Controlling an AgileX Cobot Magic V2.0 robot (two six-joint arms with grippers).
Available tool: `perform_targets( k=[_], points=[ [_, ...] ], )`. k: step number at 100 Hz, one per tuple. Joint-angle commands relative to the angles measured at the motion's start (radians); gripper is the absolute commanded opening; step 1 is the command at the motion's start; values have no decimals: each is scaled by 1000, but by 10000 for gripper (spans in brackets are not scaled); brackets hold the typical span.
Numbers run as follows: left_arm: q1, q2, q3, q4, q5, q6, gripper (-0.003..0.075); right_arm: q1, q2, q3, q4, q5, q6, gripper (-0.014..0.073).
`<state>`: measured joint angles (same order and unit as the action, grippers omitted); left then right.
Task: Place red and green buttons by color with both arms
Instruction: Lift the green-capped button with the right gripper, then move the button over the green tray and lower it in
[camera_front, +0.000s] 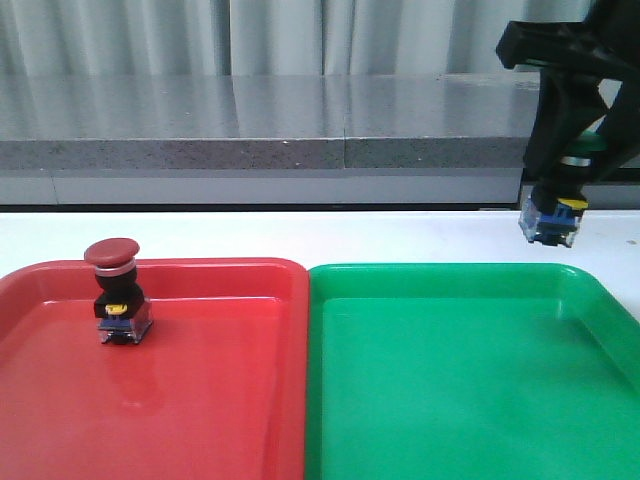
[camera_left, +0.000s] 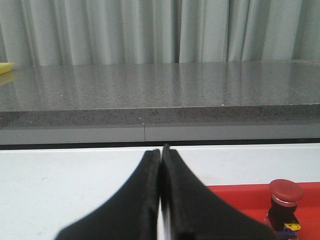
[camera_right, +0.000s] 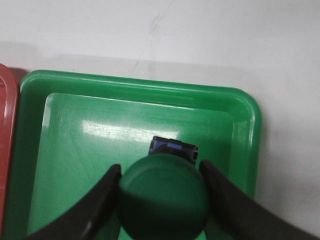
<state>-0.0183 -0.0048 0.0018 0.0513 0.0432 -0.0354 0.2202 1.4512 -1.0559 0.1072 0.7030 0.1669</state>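
Red button (camera_front: 117, 297) already standing upright in the red tray (camera_front: 230, 400), near that tray's far left corner, cap up and clear-blue base on the floor of the tray; that half of the job looks done. Left gripper (camera_left: 161, 155) empty, fingers pressed together, hanging over the white tabletop (camera_left: 65, 185) just off the red tray, with the red button in sight beside it. Green button (camera_right: 164, 197) clamped by its cap between the fingers of the right gripper (camera_front: 565, 165), carried high in the air with its blue base hanging down. From the wrist camera, held over the green tray (camera_right: 75, 150), toward its right side; from the front, above the far right corner of that tray, not touching it. Step in hand, by the look of it: bringing the green button to the green tray. Next move, as a judgement: lower straight down until the base meets the tray floor, well inside the rim, then part the fingers and lift clear. Care needed to keep the button upright on release, since the heavy cap and narrow base may tip it over.
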Motion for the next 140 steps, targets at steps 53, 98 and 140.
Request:
perform_targets(
  k=[53,98,140],
  points=[
    [1,-23,42,-9,-80,-11,-19,55,107,-21,31,-127,4,259],
    [1,-23,42,-9,-80,-11,-19,79,198,-21,31,-164,4,259],
    [1,-23,42,-9,-80,-11,-19,79,199,-21,31,-173,4,259]
  ],
)
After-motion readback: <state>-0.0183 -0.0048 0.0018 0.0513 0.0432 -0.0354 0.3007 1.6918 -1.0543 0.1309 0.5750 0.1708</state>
